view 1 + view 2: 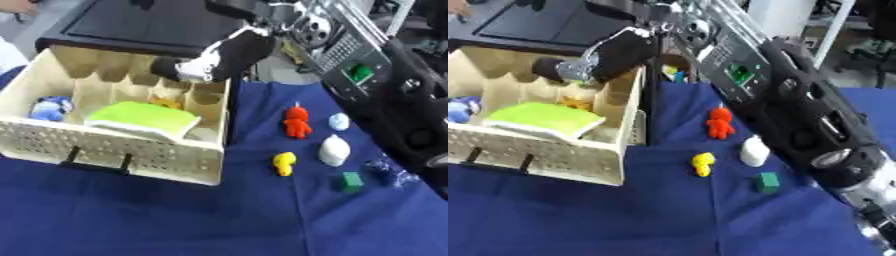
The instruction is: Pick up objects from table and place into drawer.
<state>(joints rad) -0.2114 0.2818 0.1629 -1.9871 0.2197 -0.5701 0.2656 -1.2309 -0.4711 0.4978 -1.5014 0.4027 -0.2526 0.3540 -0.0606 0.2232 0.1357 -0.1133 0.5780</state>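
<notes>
Blue crinkled object (388, 172), left-eye only

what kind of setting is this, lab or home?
Most likely a lab or test bench, staged for sorting: a blue cloth covers the table, small toy figures like the red one lie in a cluster, and a pulled-out drawer sits beneath the right robot hand.

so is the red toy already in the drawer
No, the red toy lies on the blue cloth to the right of the drawer, near the yellow toy.
</notes>
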